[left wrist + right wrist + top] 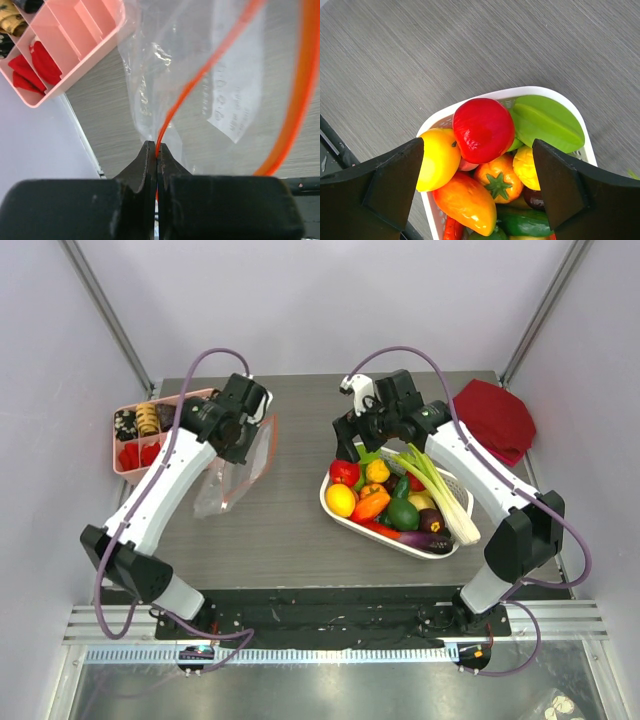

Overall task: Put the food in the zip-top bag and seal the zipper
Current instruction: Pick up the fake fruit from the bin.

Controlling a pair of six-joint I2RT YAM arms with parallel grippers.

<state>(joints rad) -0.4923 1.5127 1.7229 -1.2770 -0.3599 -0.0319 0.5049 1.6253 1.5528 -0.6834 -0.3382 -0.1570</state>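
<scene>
On the left half of the table: my left pincer is shut tight on the zipper at one end of the bag. The orange strip comes out from between the pads and curves up across the wrist view. The second run of the strip stands off to the right, so the mouth gapes. The bag hangs from this grip and its lower part is in the air above the table. The label shows through the plastic. The tray sits by the far-left corner, just beside the bag.

Right of table centre: the food is all in the basket, well apart from the bag. My right pincer has its jaws wide apart and holds nothing. It hovers over the basket's end nearest the table centre. The red fruit lies between the fingers, with the yellow fruit beside it. I cannot tell if anything touches. The leek lies along the basket's right side. The cloth is at the far-right corner.
</scene>
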